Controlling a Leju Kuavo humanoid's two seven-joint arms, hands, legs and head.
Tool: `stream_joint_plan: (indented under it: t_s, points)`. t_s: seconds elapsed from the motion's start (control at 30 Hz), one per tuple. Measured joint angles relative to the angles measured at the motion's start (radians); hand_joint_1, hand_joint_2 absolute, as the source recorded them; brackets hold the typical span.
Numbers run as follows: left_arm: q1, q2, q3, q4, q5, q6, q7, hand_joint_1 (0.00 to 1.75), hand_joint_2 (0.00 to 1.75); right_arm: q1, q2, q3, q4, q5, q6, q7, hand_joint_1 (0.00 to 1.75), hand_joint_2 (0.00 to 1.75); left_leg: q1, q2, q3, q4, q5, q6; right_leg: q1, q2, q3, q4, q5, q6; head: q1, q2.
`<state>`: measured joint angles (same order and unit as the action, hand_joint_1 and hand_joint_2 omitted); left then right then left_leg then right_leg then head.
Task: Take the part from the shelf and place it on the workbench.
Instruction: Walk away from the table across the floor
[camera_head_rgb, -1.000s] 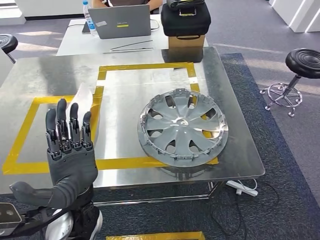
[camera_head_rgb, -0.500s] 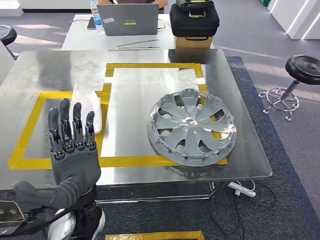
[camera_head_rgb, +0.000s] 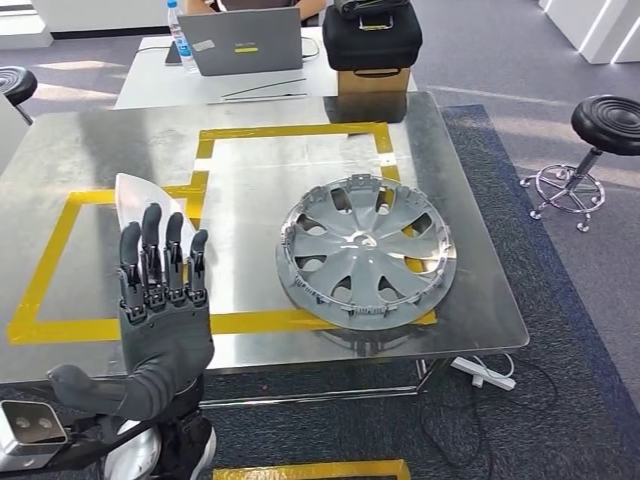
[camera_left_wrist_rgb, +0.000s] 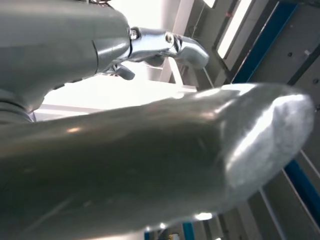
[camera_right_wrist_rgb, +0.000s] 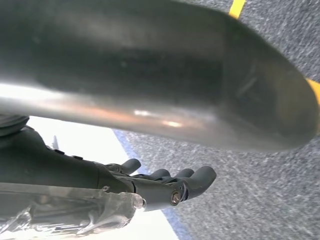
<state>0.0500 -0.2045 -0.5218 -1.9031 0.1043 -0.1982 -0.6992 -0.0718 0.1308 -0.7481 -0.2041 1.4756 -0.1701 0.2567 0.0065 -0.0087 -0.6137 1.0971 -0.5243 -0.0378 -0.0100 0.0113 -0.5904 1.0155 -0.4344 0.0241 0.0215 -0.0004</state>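
A flat, pale, glossy plastic part (camera_head_rgb: 143, 198) with a pointed tip rests behind the fingers of the raised empty left hand (camera_head_rgb: 162, 315), on the reflective steel workbench (camera_head_rgb: 90, 150) marked with yellow tape. A grey spoked plastic wheel cover (camera_head_rgb: 365, 251) lies flat on the workbench. The right hand (camera_right_wrist_rgb: 166, 182) hangs with fingers loosely extended, holding nothing, over grey carpet (camera_head_rgb: 573, 330).
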Motion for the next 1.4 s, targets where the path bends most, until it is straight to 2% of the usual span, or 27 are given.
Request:
stream_joint_plan:
  t_s: [0.07,0.1,0.13,0.17,0.23,0.27,0.33,0.4,0.47,0.57,0.6,0.63,0.67,0.77,0.8,0.83,0.93,1.0,1.07,1.1,1.13,1.17,1.2,1.27,1.3,1.33,1.4]
  points:
    - [0.0,0.003,0.0,0.004,0.0,-0.002,0.0,0.0,0.0,0.0,0.0,0.0,0.0,0.001,0.0,-0.001,0.0,0.0,0.0,0.0,-0.059,0.136,-0.067,-0.003,0.001,-0.002,-0.009,0.0,0.006,-0.004,-0.002,0.0]
    - [0.0,0.005,0.0,0.007,0.0,-0.002,0.0,0.0,0.0,0.0,0.0,0.0,0.0,0.001,0.0,-0.001,0.0,0.0,0.0,0.0,-0.075,0.177,-0.079,-0.002,0.001,-0.003,-0.014,0.0,0.009,-0.005,-0.002,0.0]
    - [0.0,0.007,0.0,0.009,0.001,-0.003,0.0,0.0,0.0,0.001,0.0,0.0,0.0,0.001,0.0,-0.001,0.0,0.0,0.0,0.0,-0.073,0.181,-0.072,0.0,0.001,-0.003,-0.019,0.0,0.013,-0.004,-0.002,0.0]
    - [0.0,0.008,0.0,0.011,0.001,-0.005,0.0,0.0,0.0,0.001,0.0,0.0,0.0,0.002,0.0,-0.001,0.0,0.0,0.0,0.0,-0.05,0.146,-0.048,0.002,0.002,-0.003,-0.023,0.0,0.017,-0.002,-0.002,0.0]
    - [-0.002,0.01,0.0,0.012,0.001,-0.011,0.0,0.0,0.0,0.001,0.0,0.0,0.0,0.004,0.0,-0.001,0.0,0.0,-0.001,0.001,0.031,0.009,0.008,0.01,0.003,-0.002,-0.029,0.002,0.025,0.005,-0.003,0.0]
    - [-0.003,0.009,-0.001,0.013,0.0,-0.013,0.0,0.0,0.0,0.001,0.0,0.0,0.0,0.005,0.0,-0.001,0.0,0.0,-0.001,0.0,0.063,-0.049,0.024,0.014,0.005,-0.001,-0.033,0.003,0.028,0.01,-0.003,0.0]
    - [-0.004,0.009,-0.001,0.013,-0.003,-0.015,0.0,0.0,0.0,0.001,0.0,0.0,0.0,0.006,0.0,-0.001,0.0,0.0,-0.003,-0.001,0.086,-0.101,0.033,0.023,0.007,-0.002,-0.039,0.004,0.035,0.021,-0.003,0.0]
    - [-0.003,0.01,0.0,0.013,-0.007,-0.015,0.0,0.0,0.0,0.002,0.0,0.0,0.0,0.007,0.0,-0.001,0.0,0.0,-0.004,-0.002,0.081,-0.103,0.041,0.036,0.004,-0.002,-0.042,0.002,0.04,0.032,-0.003,0.0]
    - [-0.003,0.009,-0.001,0.014,-0.008,-0.015,0.0,0.0,0.0,0.002,0.0,0.0,0.0,0.008,0.0,-0.001,0.0,0.0,-0.002,0.001,0.076,-0.106,0.052,0.049,0.002,-0.003,-0.059,0.041,0.004,0.043,0.0,0.0]
    - [-0.003,0.009,-0.001,0.014,-0.009,-0.017,0.0,0.0,0.0,0.002,0.0,0.0,0.0,0.011,0.0,-0.002,0.0,0.0,-0.001,0.005,0.06,-0.106,0.066,0.058,0.001,-0.004,-0.125,0.227,-0.112,0.054,0.005,0.0]
    - [-0.003,0.009,-0.001,0.014,-0.009,-0.017,0.0,0.0,0.0,0.003,0.0,0.0,0.0,0.011,0.0,-0.002,0.0,0.0,-0.002,0.006,0.053,-0.105,0.071,0.058,0.001,-0.004,-0.136,0.274,-0.132,0.055,0.005,0.0]
    - [-0.002,0.009,0.0,0.014,-0.009,-0.018,0.0,0.0,0.0,0.003,0.0,0.0,0.0,0.012,0.0,-0.003,0.0,0.0,-0.002,0.006,0.048,-0.105,0.075,0.057,0.001,-0.004,-0.131,0.287,-0.135,0.055,0.005,0.0]
    - [-0.002,0.009,0.0,0.014,-0.009,-0.019,0.0,0.0,0.0,0.003,0.0,0.0,0.0,0.013,0.0,-0.003,0.0,0.0,-0.002,0.006,0.044,-0.104,0.079,0.055,0.001,-0.004,-0.105,0.258,-0.119,0.054,0.005,0.0]
    - [-0.003,0.009,0.0,0.014,-0.009,-0.019,0.0,0.0,0.0,-0.001,0.0,0.0,0.0,0.015,0.0,-0.004,0.0,0.0,-0.004,0.006,0.038,-0.103,0.087,0.045,0.001,-0.003,0.033,0.054,-0.056,0.047,0.005,0.0]
    - [-0.003,0.009,-0.001,0.014,-0.01,-0.019,0.0,0.0,0.0,-0.002,0.0,0.0,0.0,0.015,0.0,-0.005,0.0,0.0,-0.005,0.006,0.036,-0.103,0.091,0.04,0.002,-0.002,0.059,0.011,-0.049,0.042,0.004,0.0]
    - [-0.003,0.009,-0.001,0.014,-0.01,-0.02,0.0,0.0,0.0,-0.002,0.0,0.0,0.0,0.016,0.0,-0.005,0.0,0.0,-0.006,0.006,0.035,-0.102,0.095,0.034,0.004,-0.001,0.067,-0.006,-0.049,0.037,0.004,0.0]
    - [-0.003,0.009,-0.001,0.014,-0.011,-0.021,0.0,0.0,0.0,-0.002,0.0,-0.001,0.0,0.017,0.0,-0.006,0.0,0.0,-0.005,0.006,0.027,-0.097,0.093,0.017,0.004,-0.001,0.056,-0.01,-0.035,0.015,0.003,0.0]
    - [-0.003,0.01,0.0,0.015,-0.012,-0.022,0.0,0.0,0.0,-0.002,0.0,-0.001,0.0,0.017,0.0,-0.006,0.0,0.0,-0.004,0.006,0.0,-0.034,0.034,0.007,0.001,-0.004,0.042,-0.014,-0.021,0.0,-0.001,0.0]
    - [-0.003,0.012,0.0,0.015,-0.012,-0.024,0.0,0.0,0.0,-0.003,0.0,-0.001,0.0,0.017,0.0,-0.007,0.0,0.0,-0.004,0.006,-0.048,0.093,-0.05,0.0,0.002,-0.005,0.021,-0.013,-0.007,-0.007,-0.006,0.0]
    - [-0.003,0.013,0.0,0.015,-0.012,-0.025,0.0,0.0,0.0,-0.002,0.0,-0.001,0.0,0.017,0.0,-0.007,0.0,0.0,-0.004,0.006,-0.065,0.147,-0.074,-0.001,0.003,-0.005,0.011,-0.013,0.0,-0.007,-0.006,0.0]
    - [-0.003,0.014,0.0,0.015,-0.012,-0.025,0.0,0.0,0.0,-0.002,0.0,-0.001,0.0,0.017,0.0,-0.007,0.0,0.0,-0.004,0.006,-0.067,0.172,-0.079,0.0,0.004,-0.006,0.001,-0.013,0.008,-0.007,-0.006,0.0]
    - [-0.002,0.015,0.0,0.015,-0.012,-0.025,0.0,0.0,0.0,-0.002,0.0,-0.001,0.0,0.017,0.0,-0.007,0.0,0.0,-0.004,0.006,-0.05,0.159,-0.064,0.002,0.004,-0.006,-0.009,-0.013,0.015,-0.006,-0.006,0.0]
    - [-0.003,0.015,0.0,0.015,-0.012,-0.026,0.0,0.0,0.0,-0.002,0.0,-0.001,0.0,0.017,0.0,-0.007,0.0,0.0,-0.004,0.006,-0.015,0.113,-0.037,0.005,0.005,-0.006,-0.017,-0.013,0.022,-0.004,-0.006,0.0]
    - [-0.004,0.014,0.0,0.015,-0.012,-0.026,0.0,0.0,0.0,-0.002,0.0,-0.001,0.0,0.018,0.0,-0.007,0.0,0.0,-0.006,0.006,0.079,-0.026,0.008,0.013,0.007,-0.004,-0.029,-0.011,0.034,0.002,-0.006,0.0]
    - [-0.005,0.013,0.0,0.015,-0.012,-0.026,0.0,0.0,0.0,-0.002,0.0,-0.001,0.0,0.018,0.0,-0.007,0.0,0.0,-0.007,0.006,0.113,-0.08,0.016,0.018,0.008,-0.004,-0.034,-0.01,0.041,0.007,-0.006,0.0]
    - [-0.006,0.013,0.0,0.015,-0.012,-0.027,0.0,0.0,0.0,-0.002,0.0,-0.001,0.0,0.018,0.0,-0.007,0.0,0.0,-0.008,0.005,0.131,-0.113,0.018,0.022,0.009,-0.004,-0.038,-0.009,0.048,0.012,-0.006,0.0]
    - [-0.005,0.012,0.0,0.015,-0.012,-0.028,0.0,0.0,0.0,-0.001,0.0,-0.001,0.0,0.018,0.0,-0.007,0.0,0.0,-0.01,0.005,0.128,-0.128,0.024,0.033,0.009,-0.005,-0.044,-0.012,0.064,0.023,-0.006,0.0]
